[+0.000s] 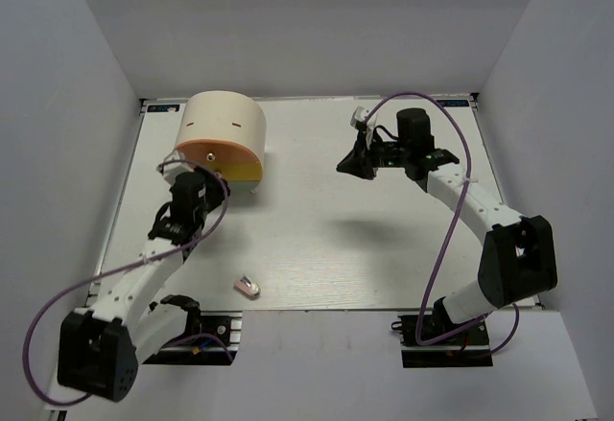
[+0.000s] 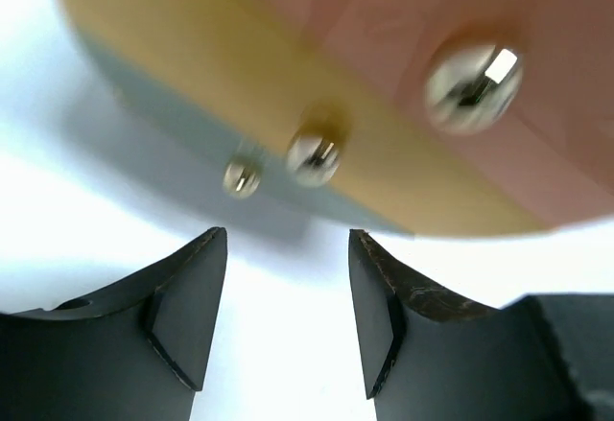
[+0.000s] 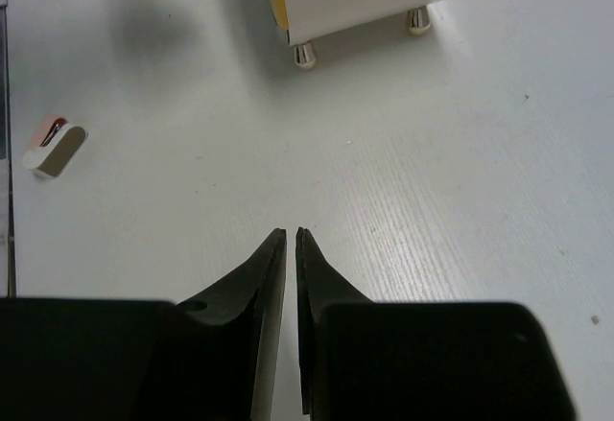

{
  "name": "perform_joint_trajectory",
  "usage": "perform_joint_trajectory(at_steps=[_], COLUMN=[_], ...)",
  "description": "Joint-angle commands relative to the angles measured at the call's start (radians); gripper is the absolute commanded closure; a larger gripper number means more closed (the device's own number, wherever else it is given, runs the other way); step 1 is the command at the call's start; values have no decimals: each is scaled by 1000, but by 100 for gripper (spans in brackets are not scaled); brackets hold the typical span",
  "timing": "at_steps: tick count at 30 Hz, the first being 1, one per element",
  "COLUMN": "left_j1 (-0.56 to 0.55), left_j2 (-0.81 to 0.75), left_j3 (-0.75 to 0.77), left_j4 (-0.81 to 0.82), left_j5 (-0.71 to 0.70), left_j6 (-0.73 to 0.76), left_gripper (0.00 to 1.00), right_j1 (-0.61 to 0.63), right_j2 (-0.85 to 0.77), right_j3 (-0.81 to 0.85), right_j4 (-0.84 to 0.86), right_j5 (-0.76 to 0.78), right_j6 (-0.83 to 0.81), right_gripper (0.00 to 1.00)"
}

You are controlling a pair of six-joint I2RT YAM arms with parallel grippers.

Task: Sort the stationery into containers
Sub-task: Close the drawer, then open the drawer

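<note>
Box [image 1: 223,133] facing left gripper [image 2: 286,241], jaws parted, eraser [image 1: 248,287] well apart

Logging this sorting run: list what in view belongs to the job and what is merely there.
Belongs to the job:
- cream box with the orange face
- pink-white eraser, lying loose
- left tool, open, close before the box
- right tool, shut and empty

Merely there:
- purple cables
- white table
- side walls
</note>
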Motion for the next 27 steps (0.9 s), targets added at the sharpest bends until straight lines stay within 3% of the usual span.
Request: perform_joint_trajectory(at_steps=[1, 8, 15, 22, 27], left_j1=[7, 16, 79, 149, 183], left_j2=[-155, -235, -102, -73, -10], left_j3=[-99, -245, -360, -437, -492], left_j4=[-45, -5, 269, 463, 690], left_j5=[31, 87, 270, 319, 330], left_j6=[-108, -272, -467, -587, -664], left_gripper=[37, 35, 35, 35, 35], right_j1=[-9, -8, -8, -23, -26], right_j2=[-39, -39, -65, -84, -73], right_j3=[-29, -40, -55, -89, -86], right_j4=[33, 43, 31, 23, 37], right_j5=[-26, -35, -23, -17, -24], right_j6=[-3, 4, -11, -34, -26], right_gripper=[85, 85, 85, 85, 85])
